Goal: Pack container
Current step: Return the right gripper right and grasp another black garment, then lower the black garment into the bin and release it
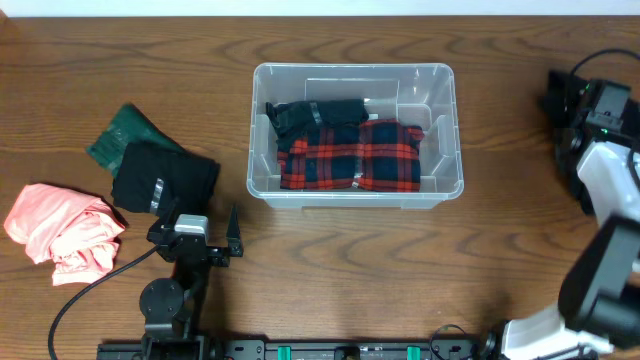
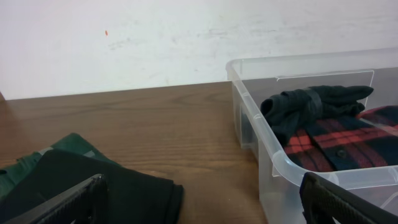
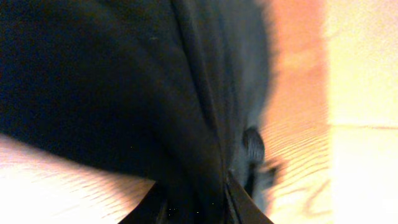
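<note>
The clear container (image 1: 440, 190) stands mid-table and holds a red plaid shirt (image 1: 350, 160) with a dark rolled garment (image 1: 315, 113) on its far left part. It also shows in the left wrist view (image 2: 273, 162). My left gripper (image 1: 197, 230) is open and empty near the table's front, just in front of a black cloth (image 1: 160, 178); in the left wrist view the gripper (image 2: 199, 205) has this cloth (image 2: 112, 193) at the lower left and the container at the right. My right gripper (image 3: 196, 205) is shut on a dark garment (image 3: 124, 81) that fills its view; it sits at the far right (image 1: 562, 100).
A green cloth (image 1: 125, 130) lies partly under the black cloth, and a pink cloth (image 1: 65, 230) lies at the left edge. A white wall (image 2: 124, 43) runs behind the table. The right arm (image 1: 610, 170) stands along the right edge.
</note>
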Controlling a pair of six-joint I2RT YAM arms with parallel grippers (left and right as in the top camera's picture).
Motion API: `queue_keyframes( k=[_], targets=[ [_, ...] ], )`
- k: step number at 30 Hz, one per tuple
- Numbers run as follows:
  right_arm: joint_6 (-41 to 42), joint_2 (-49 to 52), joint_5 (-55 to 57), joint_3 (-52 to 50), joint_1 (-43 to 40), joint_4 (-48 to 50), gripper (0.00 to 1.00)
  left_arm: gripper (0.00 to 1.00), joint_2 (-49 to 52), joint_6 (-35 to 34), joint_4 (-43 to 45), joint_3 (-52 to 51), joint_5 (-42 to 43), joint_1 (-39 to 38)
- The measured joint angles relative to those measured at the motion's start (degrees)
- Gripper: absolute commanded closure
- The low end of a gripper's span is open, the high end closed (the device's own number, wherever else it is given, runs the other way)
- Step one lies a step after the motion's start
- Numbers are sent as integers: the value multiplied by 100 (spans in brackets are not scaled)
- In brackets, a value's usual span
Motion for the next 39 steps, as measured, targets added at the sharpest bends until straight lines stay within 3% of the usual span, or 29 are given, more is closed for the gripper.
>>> queue_keyframes(
  k=[6,12,21,32,39],
  targets=[
    [-85,-1484,-87,-7,1021,-127,99,2,0,0,0,0,0,0],
    [-330,-2597,-142,-7,2634,-146,99,2,0,0,2,0,0,0],
    [-684,-2741,-540,-7,4721,-192,99,2,0,0,0,0,0,0],
    [-743,-1456,-1720,-9,5147,-1058,99,2,0,0,0,0,0,0],
    [-780,-1309,-2079,-7,5143,-1412,99,2,0,0,0,0,0,0]
  ],
)
